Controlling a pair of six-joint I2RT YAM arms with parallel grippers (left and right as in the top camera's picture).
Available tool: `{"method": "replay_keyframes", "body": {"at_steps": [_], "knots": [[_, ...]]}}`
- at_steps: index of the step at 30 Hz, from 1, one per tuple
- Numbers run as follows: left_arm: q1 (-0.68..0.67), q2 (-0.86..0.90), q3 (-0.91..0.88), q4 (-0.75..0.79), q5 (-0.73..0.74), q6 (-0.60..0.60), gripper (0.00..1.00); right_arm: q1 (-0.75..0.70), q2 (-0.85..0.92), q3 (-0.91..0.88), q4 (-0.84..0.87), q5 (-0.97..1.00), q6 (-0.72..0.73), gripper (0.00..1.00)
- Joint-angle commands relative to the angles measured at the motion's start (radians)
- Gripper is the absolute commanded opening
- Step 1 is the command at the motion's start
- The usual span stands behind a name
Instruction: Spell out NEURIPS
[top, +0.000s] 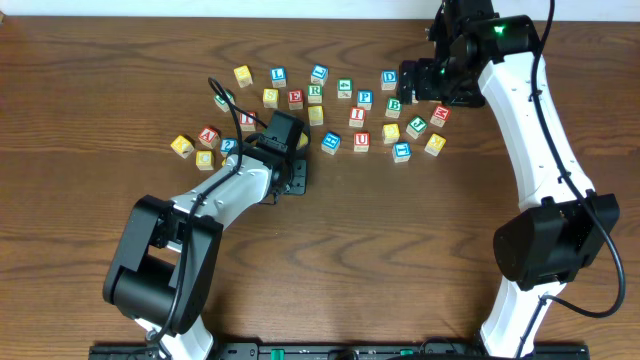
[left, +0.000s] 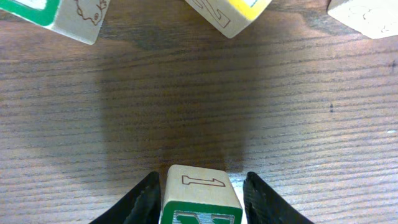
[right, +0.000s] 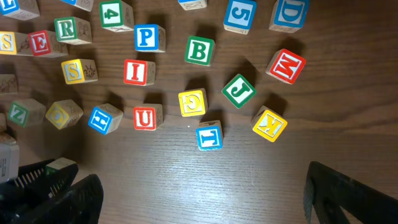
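The green N cube (left: 200, 199) rests on the wood between the fingers of my left gripper (left: 200, 202), which is open, with a thin gap on each side of the cube. From overhead this gripper (top: 285, 140) covers that cube. The red E (right: 40, 42), green R (right: 65, 28), blue P (right: 145, 37), red I (right: 135, 72), red U (right: 144, 117) and a yellow S (right: 73, 70) lie scattered among the other cubes. My right gripper (right: 202, 193) hangs wide open over the cubes, holding nothing, at the back right (top: 412, 80).
Other cubes lie around: green B (right: 199, 51), yellow G (right: 193, 102), blue T (right: 209, 135), green J (right: 239, 90), red M (right: 286, 65), yellow K (right: 269, 124), blue H (right: 102, 118). A further cluster (top: 205, 145) sits left of my left gripper. Bare wood (top: 400, 230) fills the table's near half.
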Motion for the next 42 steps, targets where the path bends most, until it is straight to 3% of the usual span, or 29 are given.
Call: {"method": "replay_keyframes", "body": {"at_steps": [1, 12, 22, 29, 42], "knots": [[0.000, 0.012, 0.024, -0.002, -0.005, 0.010, 0.43, 0.003, -0.005, 0.018, 0.001, 0.008, -0.007, 0.99], [0.035, -0.026, 0.145, -0.098, -0.005, 0.010, 0.43, 0.003, -0.005, 0.018, 0.016, 0.008, -0.007, 0.99], [0.153, -0.103, 0.430, -0.436, -0.005, 0.010, 0.43, 0.003, -0.005, 0.018, 0.046, 0.002, -0.006, 0.99], [0.275, -0.178, 0.601, -0.655, -0.005, 0.037, 0.43, 0.024, -0.001, 0.018, 0.082, -0.102, 0.016, 0.98], [0.469, -0.216, 0.616, -0.706, -0.005, 0.041, 0.43, 0.208, 0.072, 0.018, 0.134, -0.097, 0.142, 0.85]]}}
